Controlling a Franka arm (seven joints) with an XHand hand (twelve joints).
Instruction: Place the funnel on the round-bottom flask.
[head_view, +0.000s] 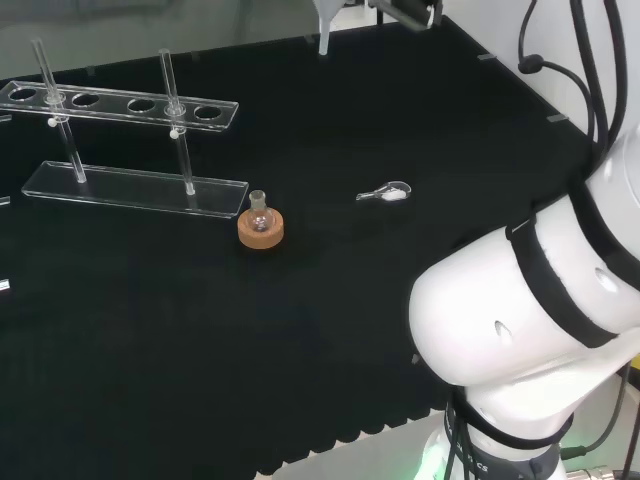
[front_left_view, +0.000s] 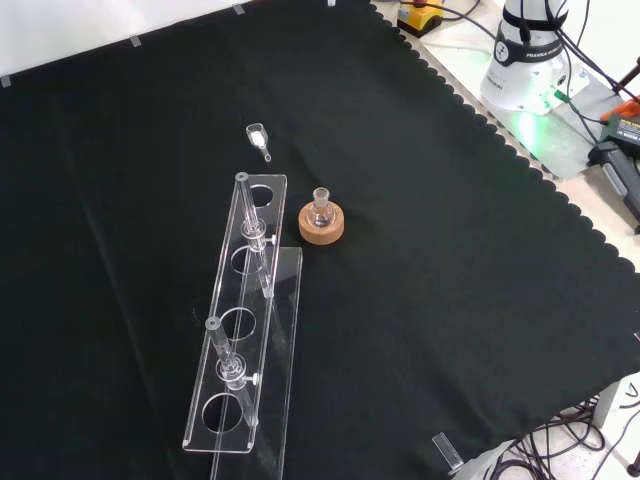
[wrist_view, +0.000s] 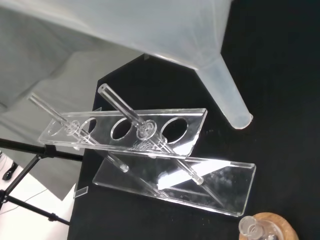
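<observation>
While the funnel (wrist_view: 220, 95) hangs close under my wrist camera, spout down and its wide cone running up out of sight, I can't tell how the hand has hold of it. In the head view its spout tip pokes in at twelve o'clock, well apart from the flask (head_view: 260, 213). I judge the funnel light, thin-walled and slick, best held by the rim of the cone so the spout stays free. The flask is small, fragile glass, upright on a cork ring (head_view: 261, 230) near the cloth's middle; I can't tell whether it holds anything. A clear rack (front_left_view: 245, 330) stands just beside it, at seven o'clock in the front view. A little glass scoop (head_view: 388, 192) holding something white lies at three o'clock of the flask in the head view.
</observation>
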